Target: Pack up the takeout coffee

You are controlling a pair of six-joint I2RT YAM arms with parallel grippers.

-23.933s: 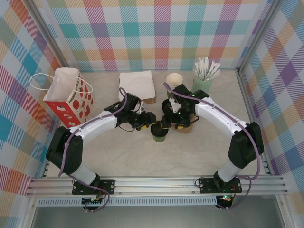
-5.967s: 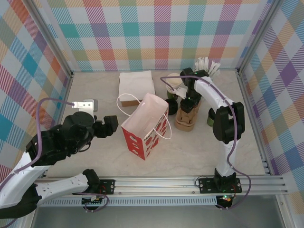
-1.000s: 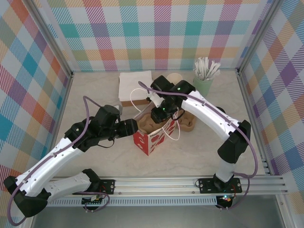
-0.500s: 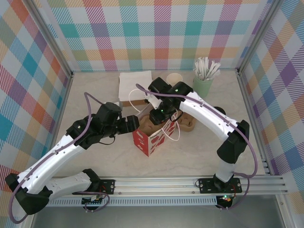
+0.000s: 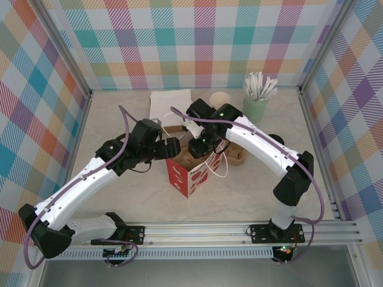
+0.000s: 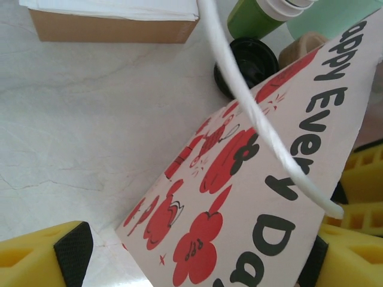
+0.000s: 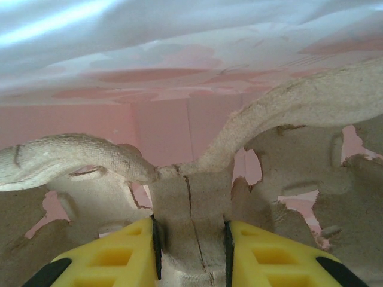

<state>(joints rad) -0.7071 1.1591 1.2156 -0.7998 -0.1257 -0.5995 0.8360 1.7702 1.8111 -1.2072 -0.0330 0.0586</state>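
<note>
Your left tool (image 6: pixel 194 260) was released, its two yellow fingers (image 6: pixel 42 263) wide apart around the printed side of the paper bag (image 5: pixel 190 174). One finger was clear of the bag. The other was partly covered by the panel, so I could not tell whether it touched. On the left of the bag the bench (image 5: pixel 108 113) had open room.

Behind the bag it was tight: the napkin box (image 5: pixel 170 110), a black round lid (image 6: pixel 246 60) and the stack of green cups (image 6: pixel 257 13) were all near.

Your right tool (image 7: pixel 190 239) was inside the bag, clenched on the middle rib of the pulp carrier (image 7: pixel 287 113), with the pink walls close around it.

The takeout coffee (image 5: pixel 273 139) was well to the right of the bag, beyond the right arm. The arm covered most of it and you could see just a dark round piece.
</note>
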